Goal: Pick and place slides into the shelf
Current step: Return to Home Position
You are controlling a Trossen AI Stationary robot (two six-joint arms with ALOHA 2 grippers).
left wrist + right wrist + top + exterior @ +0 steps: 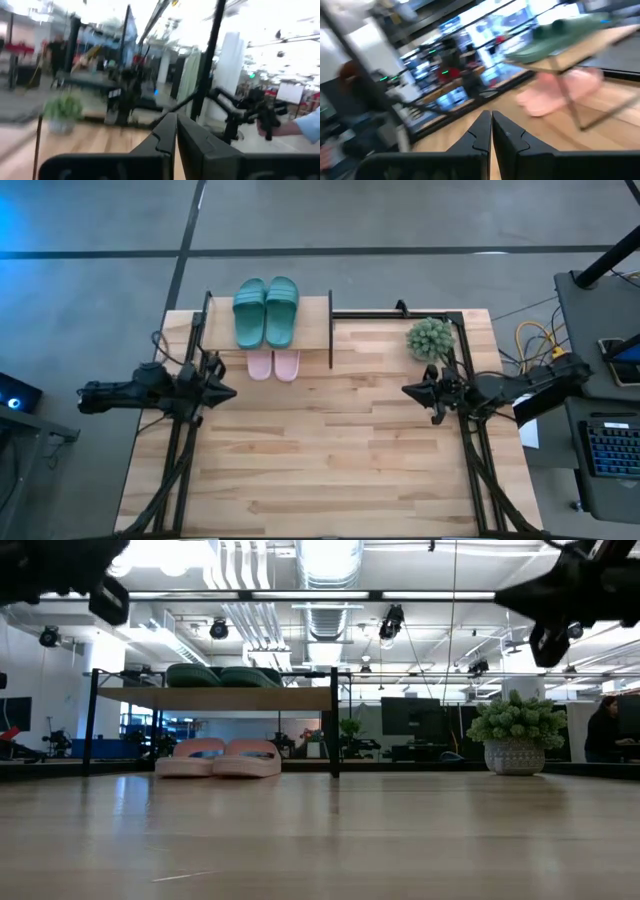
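The shelf [300,330] stands at the table's far edge, left of centre. The teal-green pair [266,311] lies side by side on its wood top board [230,698]. The pale pink pair [273,365] rests on the table under the board, heels sticking out toward the near side, also pale pink pair [218,758] in the low view. My left gripper [232,391] is shut, raised over the table's left side, near the shelf's left post. My right gripper [405,390] is shut, raised over the table's right side, below the plant.
A fuzzy green plant in a pot [430,338] sits at the far right of the table. Black frame rails [470,440] run along both sides. Bare wood [320,450] spreads across the middle and near half. A person [606,730] sits in the room beyond.
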